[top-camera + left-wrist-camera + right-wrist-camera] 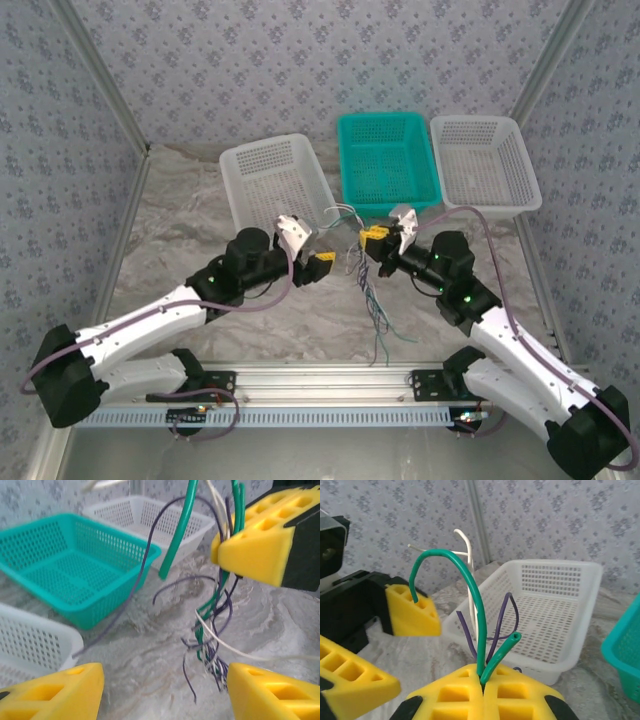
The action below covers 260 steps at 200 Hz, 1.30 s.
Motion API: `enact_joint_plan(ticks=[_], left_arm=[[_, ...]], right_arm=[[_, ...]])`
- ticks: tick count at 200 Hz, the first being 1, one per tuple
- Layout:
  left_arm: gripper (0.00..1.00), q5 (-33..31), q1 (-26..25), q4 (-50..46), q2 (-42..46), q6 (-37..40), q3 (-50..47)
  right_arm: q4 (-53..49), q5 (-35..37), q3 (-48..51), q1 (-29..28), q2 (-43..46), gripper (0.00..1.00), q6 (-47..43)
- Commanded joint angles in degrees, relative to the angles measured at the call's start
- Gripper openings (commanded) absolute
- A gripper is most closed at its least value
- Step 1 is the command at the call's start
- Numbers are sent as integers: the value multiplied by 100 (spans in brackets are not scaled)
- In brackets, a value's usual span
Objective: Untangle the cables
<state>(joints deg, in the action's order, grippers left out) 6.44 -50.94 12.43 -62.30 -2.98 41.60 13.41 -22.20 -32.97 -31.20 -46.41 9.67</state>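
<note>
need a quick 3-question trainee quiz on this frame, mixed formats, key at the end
1. True or false: the right gripper is shut on the cables.
2. Which colour is the middle basket? A) red B) teal C) black
3. Fill in the blank: the left gripper is ____ (open or shut).

Key: 1 true; 2 B; 3 open.

Too thin from above to tell single strands apart within the cables (371, 288). Hidden below the pressed-together fingers of the right gripper (482, 680) in its wrist view: their lower run. Cropped at that view's right edge: the teal basket (627, 650).
</note>
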Motion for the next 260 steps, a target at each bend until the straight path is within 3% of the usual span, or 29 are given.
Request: enact_joint_plan(ticks=[1,57,83,103,117,132,170,203,227,236,241,260], left_arm=[[67,3,146,1346,-39,432,-231],[69,782,234,2318,-437,1566,-334],[61,813,270,2438,-684,1616,-154],[41,839,274,2567,-843,1597,-47],[17,745,288,2534,-913,1551,38],[0,561,300,2585,-912,1466,22],[0,420,395,2774,-562,1099,-222],[0,-25,493,2280,-79,754,-250],[0,-395,699,1757,255,44,-107],[0,-278,734,1749,350,-134,-92],[0,-199,742,1782,393,-212,-89],[0,268,736,1733,374,-481,73]], right_arm=[[60,-689,-245,6,17,0,260],[247,-1372,-315,-75,41,0,450],[269,-1397,-370,-144,36,0,464],[255,-1362,-390,-204,36,0,457],[204,-1347,-398,-223,38,0,426],[83,-1311,-417,-224,49,0,369],[-142,-973,-313,-208,75,0,255],[-101,-51,102,-100,166,0,342],[111,991,719,128,229,10,591],[127,1280,988,259,238,43,814],[93,1401,1091,311,237,50,944],[-111,1314,1293,483,262,50,1126]])
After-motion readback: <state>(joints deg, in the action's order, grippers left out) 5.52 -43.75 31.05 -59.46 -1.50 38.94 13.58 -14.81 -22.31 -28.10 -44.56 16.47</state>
